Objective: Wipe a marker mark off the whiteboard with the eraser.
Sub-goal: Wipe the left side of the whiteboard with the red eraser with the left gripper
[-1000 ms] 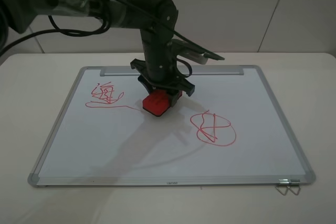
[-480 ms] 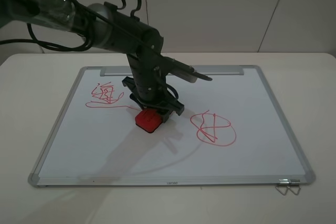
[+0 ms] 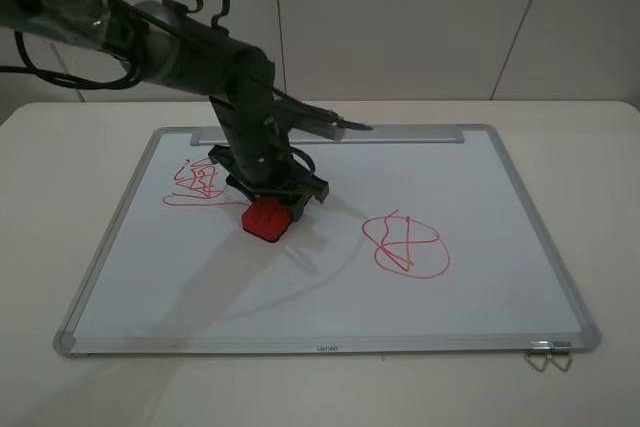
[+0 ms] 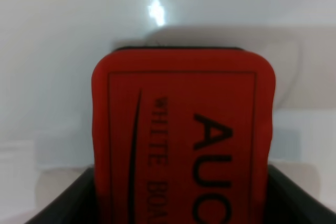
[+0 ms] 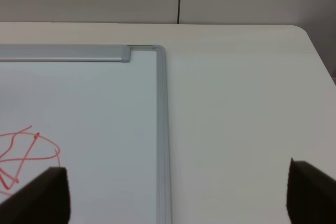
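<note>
Whiteboard [image 3: 330,287] lies flat on a pale table [image 3: 600,147]. It has a silver frame all round and a tray bar [image 3: 420,134] along the far edge. A wire clip [image 3: 547,357] sits at the near right corner, just outside the frame.

The left gripper [image 3: 268,203] comes in from the far left and is clamped on the red eraser [image 3: 266,219]. The wrist view shows dark fingers [image 4: 65,203] on either side of the block, with the lettered top facing the camera. The eraser rests on the board, left of centre.

The marker mark [image 3: 200,180] is just to the eraser's left, near the left frame. Its thin underline runs along the bottom of the scribble up to the eraser. Whether the eraser covers the tip, I cannot tell. Only a narrow strip of white separates the scribble from the left frame.

A red loop [image 3: 405,245] crossed by lines sits well apart to the right, with a band of white between it and the eraser. The near half of the board, from the eraser to the front frame, is plain white.

The right gripper [image 5: 178,198] is out of the high view. Its wrist camera shows the jaws spread wide over the board's far right corner, straddling the frame edge, with table beyond.
</note>
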